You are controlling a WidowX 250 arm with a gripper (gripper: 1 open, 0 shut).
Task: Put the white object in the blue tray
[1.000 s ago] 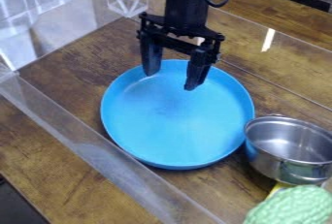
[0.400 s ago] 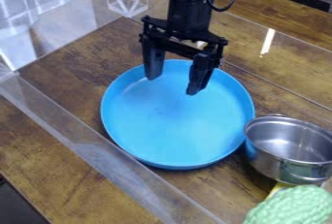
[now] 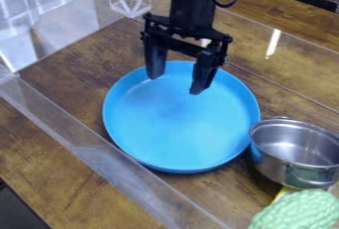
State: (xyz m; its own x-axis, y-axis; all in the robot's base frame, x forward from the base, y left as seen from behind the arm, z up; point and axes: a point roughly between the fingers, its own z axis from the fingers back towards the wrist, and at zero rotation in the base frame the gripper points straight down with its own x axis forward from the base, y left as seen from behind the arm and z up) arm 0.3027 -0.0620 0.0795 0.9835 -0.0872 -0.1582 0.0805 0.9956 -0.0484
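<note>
Camera view, largest first: a brown wood-grain surface carries the things, with a clear see-through panel running diagonally down the left side of the view. On the wood sits the blue tray, a large round dish in bright, even blue, shallow, with a raised rim. No white object can be made out inside it; its visible floor is smooth and plain, though the claw hides part of the far rim.

Above that far part hangs the black robot arm, ending in a black claw. Its two fingers stand well apart, released, with blue plastic showing between them and nothing grasped.

Just beside the tray, at the right of the view, stands a shiny steel pot, upright, round and open-topped. Its inside shows bare metal with bright reflections. Nearer the camera, in the bottom right corner, is a pale green, bumpy-textured thing, cut off by the edge of the view. A small yellow piece shows between it and the pot.
</note>
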